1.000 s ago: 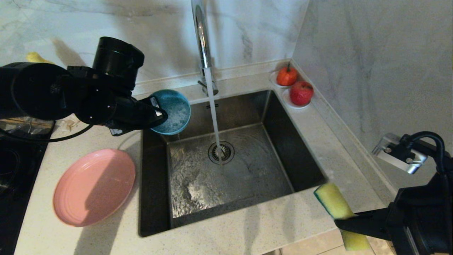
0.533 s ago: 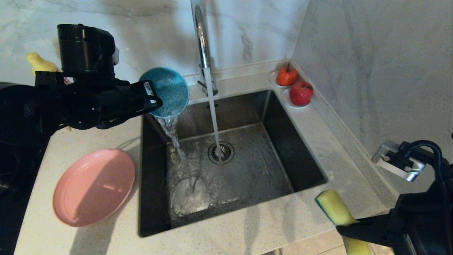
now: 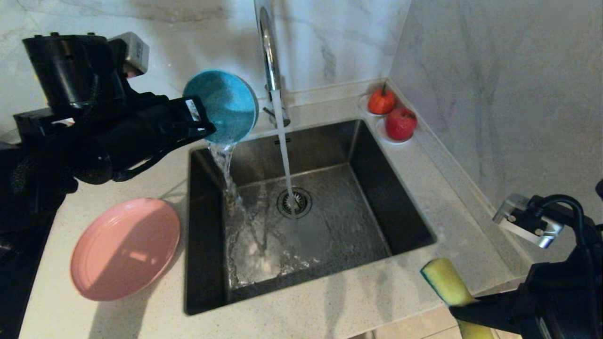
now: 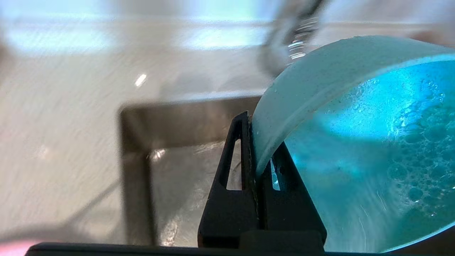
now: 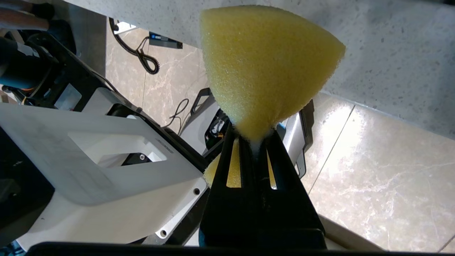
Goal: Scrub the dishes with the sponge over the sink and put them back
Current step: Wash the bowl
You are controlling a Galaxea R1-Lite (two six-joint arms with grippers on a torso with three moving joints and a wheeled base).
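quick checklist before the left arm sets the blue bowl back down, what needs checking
1. Grip: left hand shut on the rim of the deep teal-blue bowl: ok.
2. Bowl emptied: water pouring from it into the square stainless-steel sink; suds inside: not ok.
3. Bowl over basin: tilted above the sink's back left corner: ok.
4. Chrome tap off: running: not ok.
5. Landing spot: the matte pink round plate lies on the pale counter left of the sink; room beside it: cannot tell.
6. Right hand out of the way: shut on the yellow foam sponge at the counter's front right edge: ok.
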